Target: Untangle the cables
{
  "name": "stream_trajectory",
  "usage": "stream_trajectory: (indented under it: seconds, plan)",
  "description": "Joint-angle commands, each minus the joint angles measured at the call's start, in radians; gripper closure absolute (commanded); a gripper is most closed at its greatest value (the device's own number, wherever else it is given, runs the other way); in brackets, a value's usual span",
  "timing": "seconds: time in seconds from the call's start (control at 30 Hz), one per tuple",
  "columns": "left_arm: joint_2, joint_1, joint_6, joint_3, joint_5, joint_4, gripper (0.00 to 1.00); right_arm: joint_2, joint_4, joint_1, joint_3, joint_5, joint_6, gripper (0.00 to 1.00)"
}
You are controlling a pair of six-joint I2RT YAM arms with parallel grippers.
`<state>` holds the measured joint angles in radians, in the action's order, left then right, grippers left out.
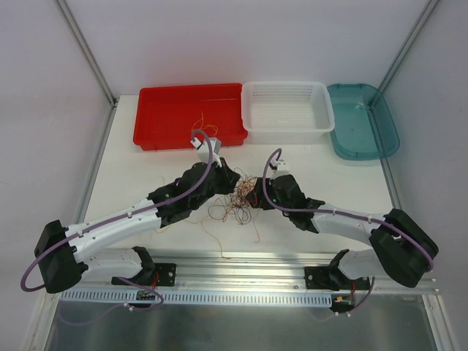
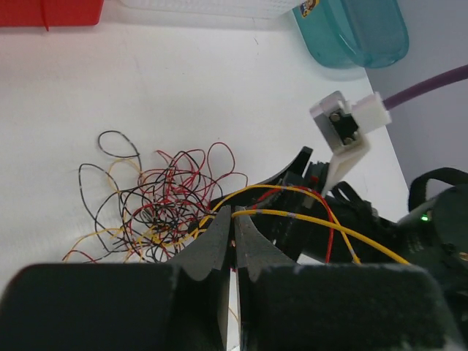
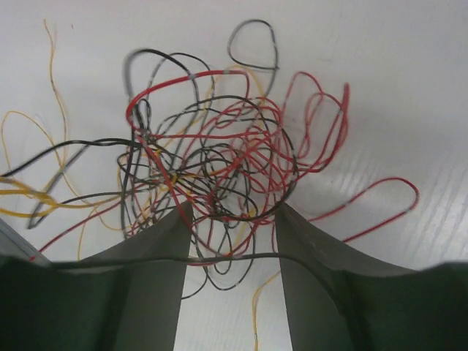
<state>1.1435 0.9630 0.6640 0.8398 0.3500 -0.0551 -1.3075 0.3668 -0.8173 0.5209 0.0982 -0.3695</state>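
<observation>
The cables (image 1: 238, 202) are a loose clump of thin red, black and yellow wires on the white table between my two arms. My left gripper (image 1: 232, 180) is at the clump's upper left. In the left wrist view it (image 2: 235, 213) is shut on a yellow cable (image 2: 322, 223) that runs off to the right, with the clump (image 2: 168, 201) to its left. My right gripper (image 1: 257, 191) is at the clump's right edge. In the right wrist view it (image 3: 232, 212) is open, the clump (image 3: 219, 153) sits just ahead and partly between the fingertips, and a black strand drapes across both fingers.
A red tray (image 1: 157, 117) with a few loose wires (image 1: 200, 121) stands at the back left. A white basket (image 1: 322, 110) is at the back middle and a teal tray (image 1: 384, 128) at the back right. Stray wire ends trail toward the near edge.
</observation>
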Motion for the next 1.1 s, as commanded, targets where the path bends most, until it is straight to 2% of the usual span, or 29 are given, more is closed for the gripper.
stream_trajectory:
  seconds: [0.0, 0.07, 0.1, 0.2, 0.27, 0.33, 0.47, 0.6, 0.77, 0.93, 1.07]
  plan:
    - [-0.063, 0.008, 0.016, 0.012, 0.012, 0.0, 1.0, -0.059, 0.032, -0.006, 0.054, 0.031, -0.035, 0.51]
    - [-0.083, 0.008, 0.017, 0.016, 0.02, 0.014, 1.0, -0.081, 0.017, -0.002, 0.054, 0.057, -0.055, 0.64]
    - [-0.106, 0.006, 0.014, 0.019, 0.023, 0.018, 1.0, -0.102, -0.015, 0.003, 0.057, 0.063, -0.066, 0.77]
    - [-0.16, 0.006, -0.009, 0.041, 0.065, 0.049, 1.0, -0.107, -0.037, 0.036, 0.038, 0.044, -0.108, 0.92]
    - [-0.189, 0.0, -0.044, 0.053, 0.081, 0.099, 1.0, -0.093, -0.06, 0.067, 0.028, 0.044, -0.115, 0.98]
    - [-0.221, -0.013, -0.076, 0.082, 0.099, 0.148, 1.0, -0.059, -0.142, 0.096, 0.025, 0.064, -0.131, 0.99]
    - [-0.267, -0.078, -0.107, 0.133, 0.174, 0.346, 1.0, 0.045, -0.332, 0.217, 0.01, 0.071, -0.129, 0.99]
    - [-0.292, -0.219, -0.116, 0.162, 0.225, 0.506, 1.0, 0.187, -0.503, 0.32, 0.002, 0.096, -0.06, 0.99]
    - [-0.315, -0.355, -0.165, 0.177, 0.233, 0.583, 1.0, 0.365, -0.713, 0.489, 0.04, 0.109, 0.056, 0.99]
    - [-0.304, -0.497, -0.217, 0.246, 0.211, 0.653, 1.0, 0.444, -0.833, 0.694, 0.083, 0.023, 0.125, 0.99]
    - [-0.277, -0.602, -0.253, 0.288, 0.212, 0.692, 1.0, 0.476, -0.905, 0.757, 0.126, -0.028, 0.156, 0.99]
